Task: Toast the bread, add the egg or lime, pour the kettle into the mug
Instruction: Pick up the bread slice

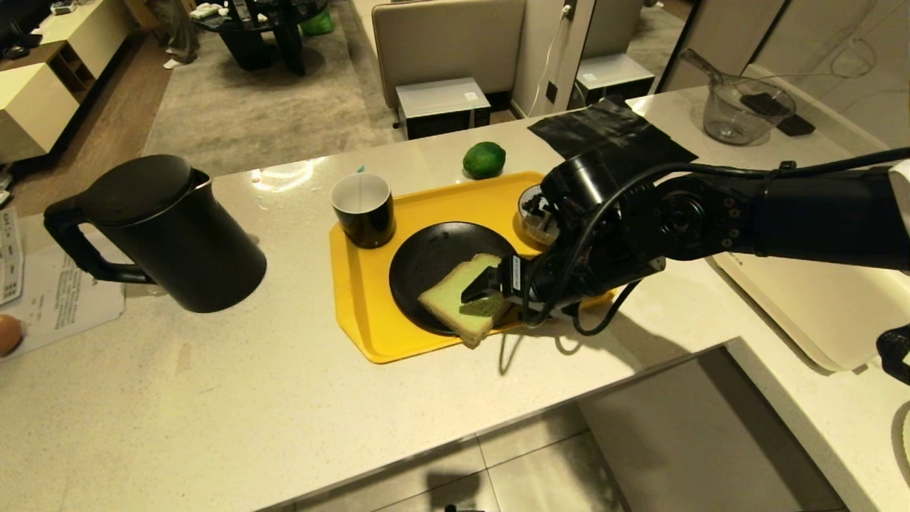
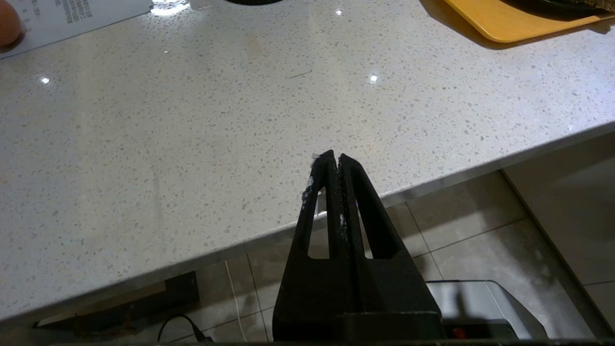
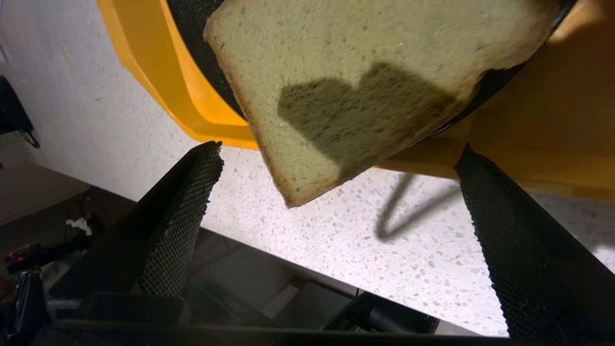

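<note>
The bread (image 1: 455, 297), pale green with a tan crust, lies on a black plate (image 1: 426, 259) on the yellow tray (image 1: 355, 299), with one corner hanging over the tray's near edge. My right gripper (image 1: 478, 295) hovers open just above that near corner, and the bread (image 3: 365, 57) shows beyond the gap between its fingers (image 3: 187, 211). The mug (image 1: 364, 210) stands on the tray's far left corner. The lime (image 1: 484, 159) rests on the counter behind the tray, and the kettle (image 1: 170, 235) stands at the left. An orange-brown egg (image 1: 8, 334) lies at the far left. My left gripper (image 2: 335, 156) hangs shut by the counter's near edge.
A small bowl (image 1: 530, 213) on the tray's right side is half hidden by my right arm. A clear measuring jug (image 1: 739, 114) and a black cloth (image 1: 611, 131) sit at the back right. A white tray (image 1: 817, 306) lies to the right and a paper sheet (image 1: 57, 299) to the left.
</note>
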### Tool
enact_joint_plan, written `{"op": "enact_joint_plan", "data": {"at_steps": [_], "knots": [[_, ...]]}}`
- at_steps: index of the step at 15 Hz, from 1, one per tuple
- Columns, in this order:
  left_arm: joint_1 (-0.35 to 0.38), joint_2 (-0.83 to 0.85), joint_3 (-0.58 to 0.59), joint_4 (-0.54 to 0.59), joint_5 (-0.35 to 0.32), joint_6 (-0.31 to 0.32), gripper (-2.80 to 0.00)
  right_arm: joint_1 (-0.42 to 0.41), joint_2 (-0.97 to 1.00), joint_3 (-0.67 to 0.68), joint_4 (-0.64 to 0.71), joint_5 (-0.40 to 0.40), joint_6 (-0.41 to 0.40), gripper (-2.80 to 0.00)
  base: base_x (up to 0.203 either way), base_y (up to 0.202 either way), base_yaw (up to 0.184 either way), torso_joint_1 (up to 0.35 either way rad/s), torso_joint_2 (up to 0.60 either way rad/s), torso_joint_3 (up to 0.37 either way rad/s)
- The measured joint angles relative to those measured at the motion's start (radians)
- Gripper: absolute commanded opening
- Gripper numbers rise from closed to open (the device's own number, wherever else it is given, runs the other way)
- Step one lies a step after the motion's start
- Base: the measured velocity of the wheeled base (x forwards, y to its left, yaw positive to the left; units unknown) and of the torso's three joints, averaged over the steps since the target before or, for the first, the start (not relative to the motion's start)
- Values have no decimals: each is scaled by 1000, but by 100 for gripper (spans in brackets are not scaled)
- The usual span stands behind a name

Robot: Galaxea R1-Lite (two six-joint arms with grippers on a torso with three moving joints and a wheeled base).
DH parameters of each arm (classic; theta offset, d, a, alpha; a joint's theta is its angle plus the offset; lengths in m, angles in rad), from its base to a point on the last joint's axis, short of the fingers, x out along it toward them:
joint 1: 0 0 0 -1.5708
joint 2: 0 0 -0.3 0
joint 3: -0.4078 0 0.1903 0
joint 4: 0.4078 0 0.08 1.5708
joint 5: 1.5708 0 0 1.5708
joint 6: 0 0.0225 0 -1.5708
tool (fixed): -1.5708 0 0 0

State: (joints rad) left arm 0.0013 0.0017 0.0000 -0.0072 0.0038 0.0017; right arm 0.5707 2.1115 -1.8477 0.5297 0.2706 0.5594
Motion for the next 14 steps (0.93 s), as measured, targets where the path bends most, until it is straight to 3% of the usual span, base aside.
{"op": "enact_joint_plan", "data": {"at_steps": [14], "knots": [[0, 0, 0, 0, 0, 0, -280, 69, 6, -15, 0, 4, 6, 0, 0, 0, 0, 0, 0, 0]]}}
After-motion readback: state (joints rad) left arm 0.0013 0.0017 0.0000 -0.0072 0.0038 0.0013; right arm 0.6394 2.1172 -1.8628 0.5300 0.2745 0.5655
